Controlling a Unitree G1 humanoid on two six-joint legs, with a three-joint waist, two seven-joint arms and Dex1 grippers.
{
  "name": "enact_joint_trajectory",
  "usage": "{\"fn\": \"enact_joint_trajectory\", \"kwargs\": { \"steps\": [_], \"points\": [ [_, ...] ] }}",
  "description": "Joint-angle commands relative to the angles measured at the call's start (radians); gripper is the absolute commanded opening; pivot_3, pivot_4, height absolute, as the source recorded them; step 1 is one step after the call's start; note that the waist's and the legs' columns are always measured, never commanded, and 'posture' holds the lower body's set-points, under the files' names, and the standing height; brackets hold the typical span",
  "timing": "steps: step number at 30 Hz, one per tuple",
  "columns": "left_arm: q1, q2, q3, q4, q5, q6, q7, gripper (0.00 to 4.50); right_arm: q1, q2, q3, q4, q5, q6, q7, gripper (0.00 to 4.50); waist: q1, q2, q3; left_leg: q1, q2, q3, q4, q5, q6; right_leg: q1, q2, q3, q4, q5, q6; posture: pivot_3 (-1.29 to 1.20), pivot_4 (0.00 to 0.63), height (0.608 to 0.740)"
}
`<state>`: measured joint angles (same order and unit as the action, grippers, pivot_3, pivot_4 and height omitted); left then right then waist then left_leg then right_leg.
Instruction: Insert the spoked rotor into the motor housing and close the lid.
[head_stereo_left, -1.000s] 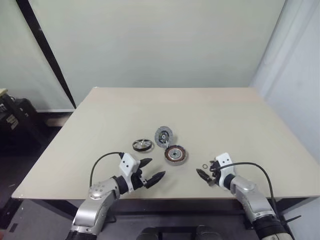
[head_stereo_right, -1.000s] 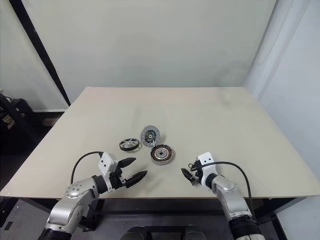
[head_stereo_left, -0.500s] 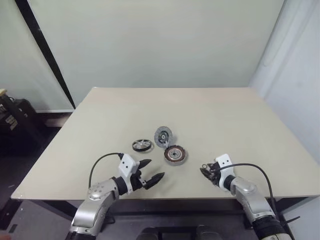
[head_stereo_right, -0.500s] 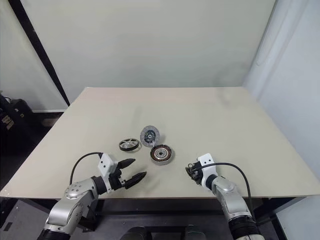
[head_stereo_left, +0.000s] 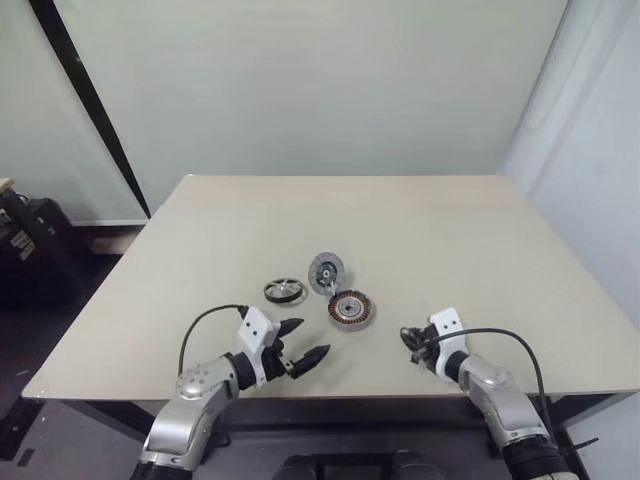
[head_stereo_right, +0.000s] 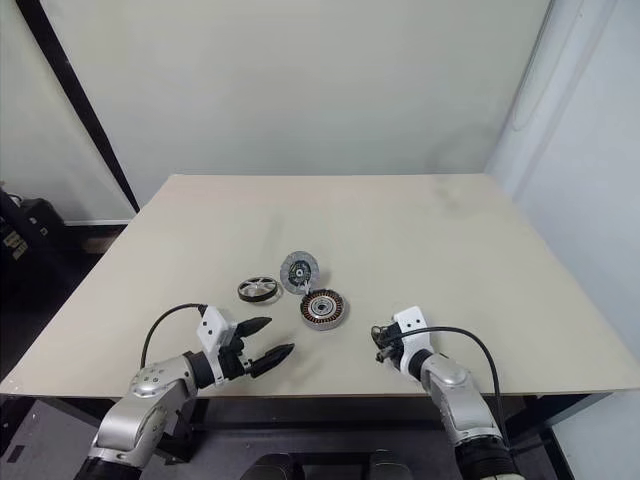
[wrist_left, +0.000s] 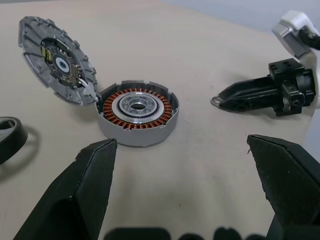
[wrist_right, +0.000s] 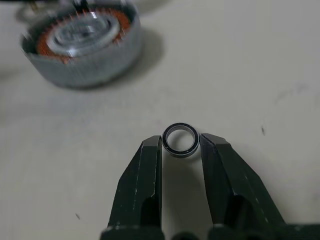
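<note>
The spoked rotor lies flat on the table, a low dark ring with pale spokes across its open middle, just to the left of the other two parts and apart from them; in the left wrist view only a dark sliver of it shows at the frame's edge. The motor housing sits near it, toward the robot's right: a shallow silvery cup with a ring of copper-brown windings round a bright silver centre, its inside open to view. The lid stands tilted on edge against the housing's rim, touching it, its inner face showing a dark middle with a pale hub and ribbed edge. The right gripper is nearly closed on a small ring, dark-rimmed and silvery, which sits pinched between its two fingertips, close to the housing; whether the ring is lifted or rests on the table is hard to tell. The left gripper hangs low over the table's near edge with its fingers spread wide and nothing between them. The tabletop is plain beige and matte. Behind it stands a pale wall with a black slanting strip on the left.
</note>
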<state>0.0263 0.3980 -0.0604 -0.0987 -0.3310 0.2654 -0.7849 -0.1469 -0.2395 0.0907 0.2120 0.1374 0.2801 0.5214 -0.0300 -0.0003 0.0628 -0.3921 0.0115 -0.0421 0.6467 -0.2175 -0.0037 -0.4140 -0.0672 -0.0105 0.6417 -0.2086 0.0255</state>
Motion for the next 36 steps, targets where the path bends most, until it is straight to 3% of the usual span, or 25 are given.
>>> {"fn": "enact_joint_trajectory", "kwargs": {
  "steps": [1, 16, 36],
  "points": [
    [-0.033, 0.006, 0.008, -0.013, -0.005, -0.010, -0.004, 4.50, -0.077, 0.008, -0.001, -0.090, 0.025, 0.033, 0.013, 0.80, 0.000, 0.000, 0.000, 0.000, 0.000, 0.000, 0.000, 0.000, 0.000, 0.000, 0.000, 0.000, 0.000, 0.000, 0.000, 0.00, 0.000, 0.740],
    [-0.037, 0.016, 0.037, 0.011, -0.002, -0.047, 0.004, 4.50, -0.402, 0.126, 0.113, 0.211, -0.043, 0.029, 0.038, 0.80, 0.000, 0.000, 0.000, 0.000, 0.000, -0.001, -0.001, 0.000, 0.000, 0.000, 0.002, 0.000, 0.000, 0.001, -0.001, 0.00, 0.000, 0.740],
    [-0.007, 0.036, 0.065, -0.013, -0.003, -0.059, 0.021, 4.50, -0.414, 0.177, 0.118, 0.383, -0.079, -0.066, 0.049, 0.80, -0.018, 0.000, 0.000, 0.001, 0.000, -0.001, -0.001, 0.000, 0.000, 0.000, 0.002, 0.002, 0.001, 0.002, -0.001, 0.00, 0.000, 0.740]
  ]
}}
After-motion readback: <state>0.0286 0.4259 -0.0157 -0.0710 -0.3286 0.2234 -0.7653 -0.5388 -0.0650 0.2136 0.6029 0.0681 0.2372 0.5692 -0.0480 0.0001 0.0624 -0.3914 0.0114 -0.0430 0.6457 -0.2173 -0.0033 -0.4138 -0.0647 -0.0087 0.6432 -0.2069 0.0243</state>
